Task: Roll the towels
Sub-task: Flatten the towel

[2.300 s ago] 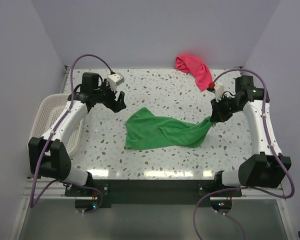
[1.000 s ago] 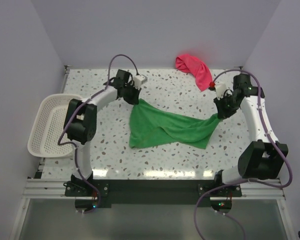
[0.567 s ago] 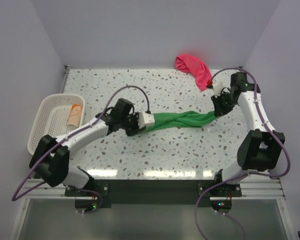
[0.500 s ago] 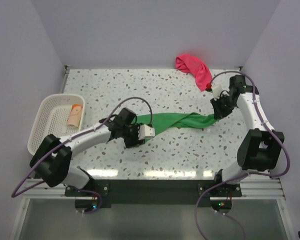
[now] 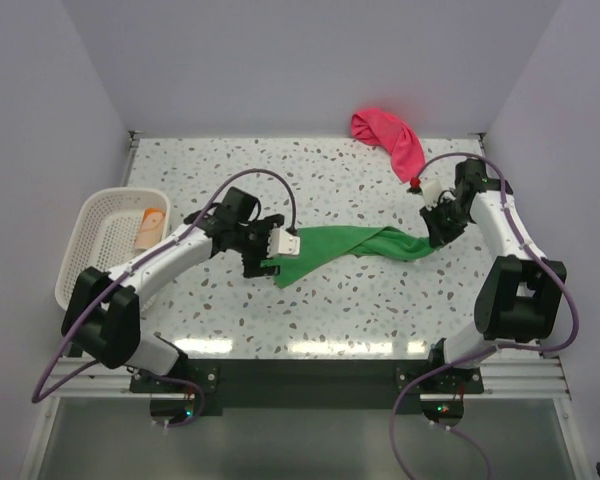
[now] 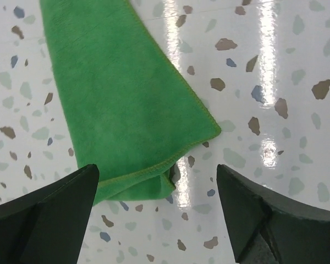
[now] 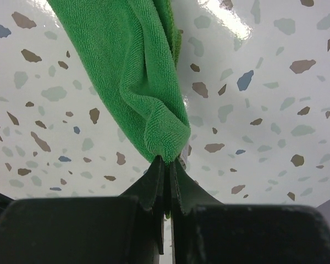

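**A:** What is the largest thing in the top view?

**B:** The speckled table (image 5: 380, 310), which fills the middle of the frame. After it comes the white mesh basket (image 5: 108, 240) at the left edge.

**A:** And where are the towels?

**B:** The green towel (image 5: 345, 243) lies as a long bunched strip across the centre, from centre-left to centre-right. The pink towel (image 5: 390, 138) lies crumpled at the upper right, near the back edge of the table. The peach towel (image 5: 152, 227) is a small oblong bundle inside the basket, on its right side.

**A:** How do the claws stand?

**B:** The left gripper (image 5: 263, 247) has its fingers wide apart and holds nothing. In its wrist view the folded end of the green towel lies flat on the table, just above the gap between the fingers. The right gripper (image 5: 432, 240) has its fingers pressed together on the right end of the green towel. In its wrist view the cloth runs from the fingertips up to the top of the frame.
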